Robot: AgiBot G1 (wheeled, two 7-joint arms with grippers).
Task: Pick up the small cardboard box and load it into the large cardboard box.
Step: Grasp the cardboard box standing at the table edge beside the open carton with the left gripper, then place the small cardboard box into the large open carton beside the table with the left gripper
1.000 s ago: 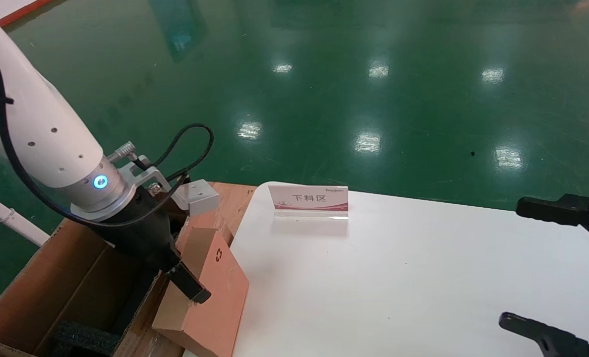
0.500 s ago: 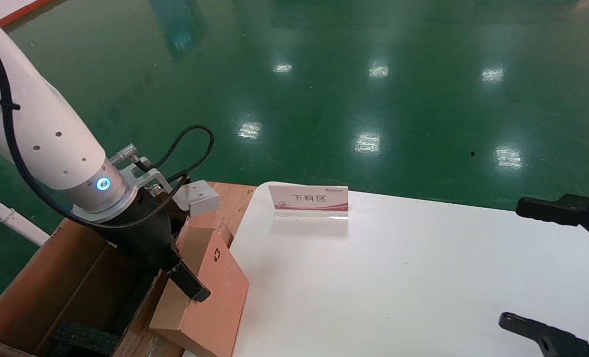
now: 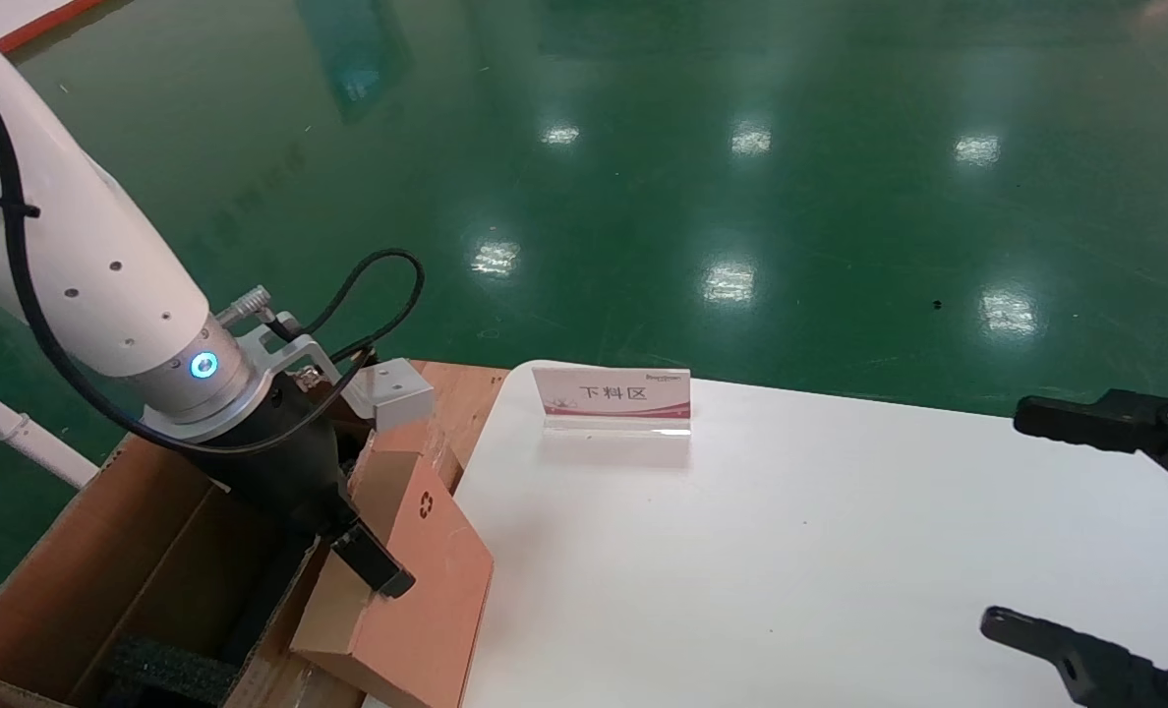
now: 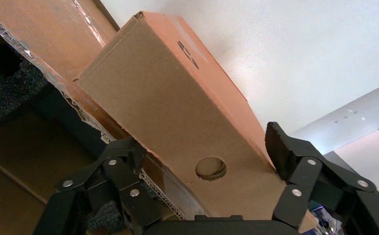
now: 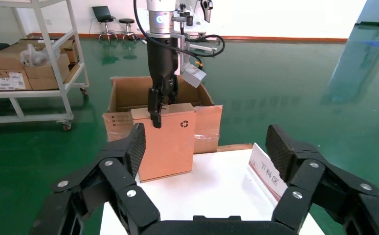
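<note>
Head view first: your right gripper [image 3: 1076,531] sits idle, jaws spread wide, over the white table [image 3: 790,551]. Further off, your left gripper [image 5: 159,105] is starting to close on the small cardboard box [image 3: 417,580], tipped up at the table's edge, leaning on the large cardboard box [image 3: 102,580]. My guess is the tilt's there so it clears the flap [image 4: 55,44] before dropping in.

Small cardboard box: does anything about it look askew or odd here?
Yes. The small cardboard box, between the left hand's open fingers, rests tilted, leaning over the large cardboard box wall and the white table edge, not inside yet.
</note>
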